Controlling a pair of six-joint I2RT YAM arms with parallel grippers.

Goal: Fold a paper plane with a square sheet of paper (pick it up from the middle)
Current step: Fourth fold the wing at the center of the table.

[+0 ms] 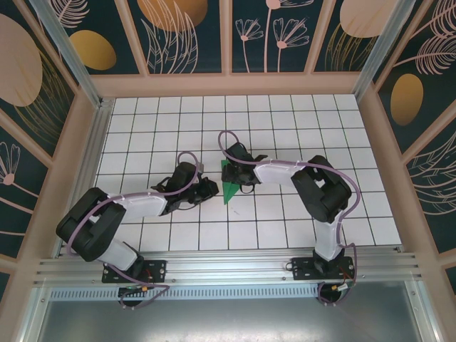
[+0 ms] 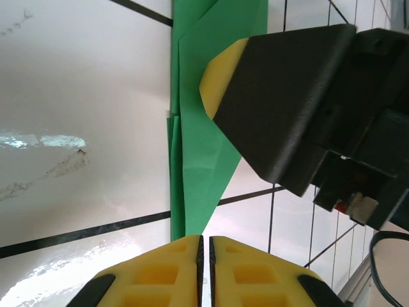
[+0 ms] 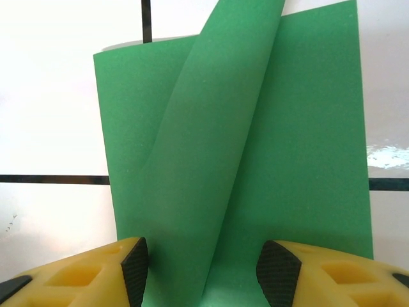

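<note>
At worktop [image 1: 285,135] centre, your right fingers [image 3: 278,268] stand apart astride the part-folded paper plane [image 1: 229,187]; your left fingers [image 2: 172,268] are closed at its edge, grip unclear.

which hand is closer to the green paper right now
Right. The right hand is directly over the green paper, with its open fingers on either side of a raised fold. The left hand, shut, sits just off the paper's narrow end.

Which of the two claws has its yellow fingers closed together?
The left claw: its fingers meet with only a thin seam between them. The right claw has its fingers apart, with the green paper showing in the gap.
</note>
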